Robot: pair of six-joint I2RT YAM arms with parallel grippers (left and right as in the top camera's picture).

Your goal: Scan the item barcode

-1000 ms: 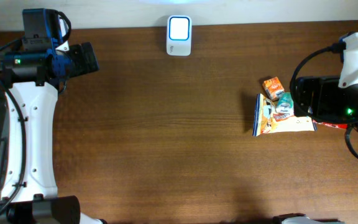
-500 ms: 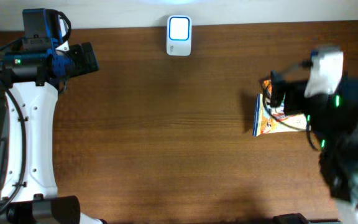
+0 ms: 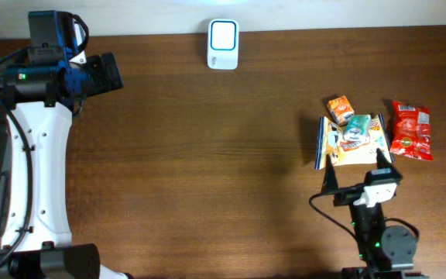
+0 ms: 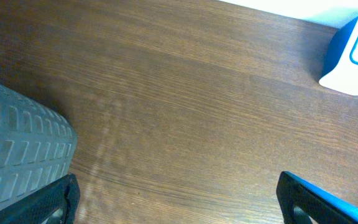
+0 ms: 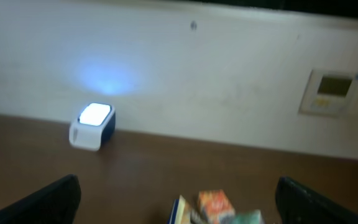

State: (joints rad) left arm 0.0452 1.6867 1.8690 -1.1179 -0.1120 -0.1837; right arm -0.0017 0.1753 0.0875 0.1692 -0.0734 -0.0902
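Observation:
The white barcode scanner (image 3: 223, 44) with its lit blue-white face stands at the table's back edge, also showing as the scanner (image 5: 92, 126) and the scanner's corner (image 4: 353, 56). The items lie in a pile at the right: a small orange packet (image 3: 339, 107), a teal packet (image 3: 355, 128), a yellow-orange bag (image 3: 347, 149) and a red packet (image 3: 409, 130). My right gripper (image 3: 356, 172) hovers open just in front of the pile, holding nothing; the orange packet (image 5: 213, 202) appears between its fingers (image 5: 48, 199). My left gripper (image 3: 105, 74) is open and empty at the far left.
A grey ribbed surface (image 4: 17, 155) lies left of my left gripper (image 4: 179, 205). Behind the table runs a pale wall with a small panel (image 5: 331, 92). The left arm's white link (image 3: 37, 170) runs along the table's left side.
My right arm has swung from above the pile at the right edge down to the table's front, uncovering the red packet. The left arm has not moved.

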